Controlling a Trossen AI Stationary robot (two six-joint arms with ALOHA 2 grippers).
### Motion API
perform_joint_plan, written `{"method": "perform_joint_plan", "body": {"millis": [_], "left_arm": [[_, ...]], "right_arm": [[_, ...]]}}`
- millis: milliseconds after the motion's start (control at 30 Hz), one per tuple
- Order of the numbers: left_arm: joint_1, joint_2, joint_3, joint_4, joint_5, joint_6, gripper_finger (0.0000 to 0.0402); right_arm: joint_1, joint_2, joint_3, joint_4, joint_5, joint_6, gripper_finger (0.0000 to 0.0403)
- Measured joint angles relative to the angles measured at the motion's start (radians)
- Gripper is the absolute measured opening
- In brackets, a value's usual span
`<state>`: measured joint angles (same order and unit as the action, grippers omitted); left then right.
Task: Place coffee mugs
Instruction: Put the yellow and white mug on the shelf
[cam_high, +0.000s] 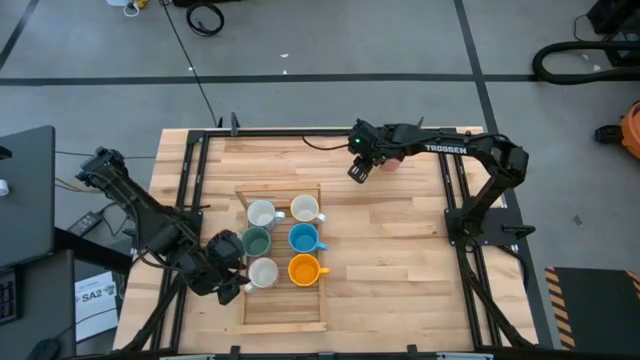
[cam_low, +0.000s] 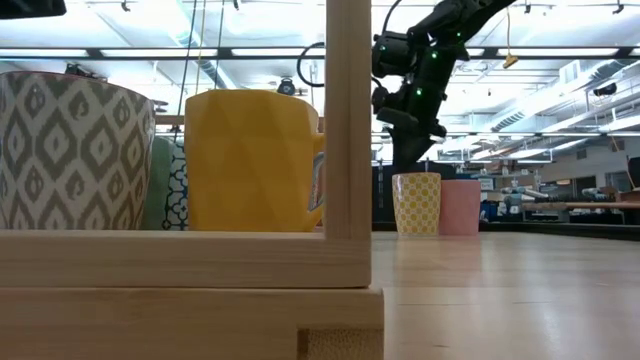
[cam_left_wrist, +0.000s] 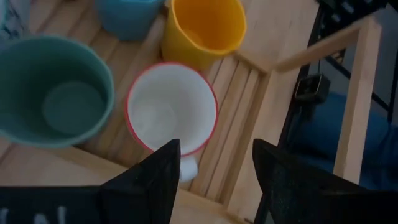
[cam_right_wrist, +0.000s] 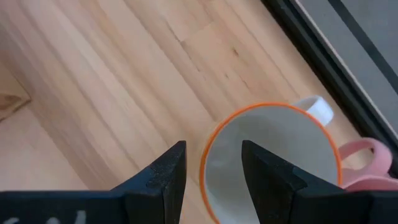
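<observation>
Right wrist view: orange-rimmed mug (cam_right_wrist: 273, 162) beneath open right end effector (cam_right_wrist: 214, 171).

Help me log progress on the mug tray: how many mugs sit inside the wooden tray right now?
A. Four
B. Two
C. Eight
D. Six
D. The high view shows six mugs in two columns inside the wooden tray: two white mugs at the far end, the teal mug and blue mug in the middle, then a white mug and the orange mug.
</observation>
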<state>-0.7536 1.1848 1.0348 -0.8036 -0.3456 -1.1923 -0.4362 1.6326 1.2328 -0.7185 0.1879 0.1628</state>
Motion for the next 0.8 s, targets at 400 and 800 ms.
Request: {"method": "perform_joint_plan", "body": {"millis": [400,800], "left_arm": [[0.0,-0.004,0.0,0.0,-0.039,0.0,0.0206],[0.0,-0.003,0.0,0.0,-0.043,0.001,0.0206]], "right_arm": [[0.0,0.002,-0.144,0.134,-0.005,0.001,0.016],[0.002,0.002,-0.192,0.192,-0.006,-0.034,0.0128]]}}
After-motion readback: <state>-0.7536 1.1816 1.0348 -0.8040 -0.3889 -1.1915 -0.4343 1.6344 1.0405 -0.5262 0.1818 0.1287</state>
